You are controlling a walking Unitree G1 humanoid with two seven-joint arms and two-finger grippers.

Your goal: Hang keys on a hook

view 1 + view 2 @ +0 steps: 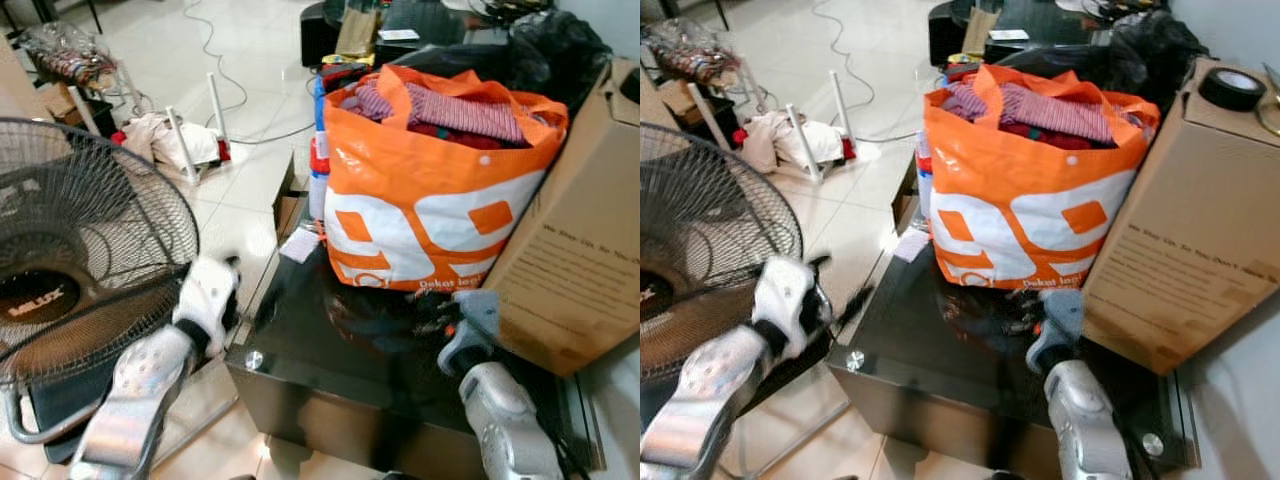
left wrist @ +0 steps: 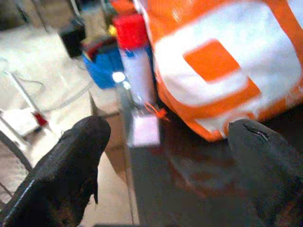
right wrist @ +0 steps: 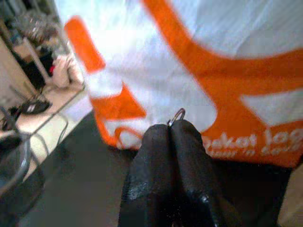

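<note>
The right tool [image 3: 171,132] pinches a key ring [image 3: 177,115] over the black counter [image 1: 300,350], near the orange bag [image 1: 430,200]; the left tool [image 2: 165,156] hovers released.

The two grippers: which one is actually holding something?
The right gripper: its fingers are pinched shut on a metal key ring. The left gripper is spread open, holding nothing.

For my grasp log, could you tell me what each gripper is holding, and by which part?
The right gripper is shut on a key ring, pinching its metal loop at the fingertips. The left gripper is open and holds nothing.
</note>
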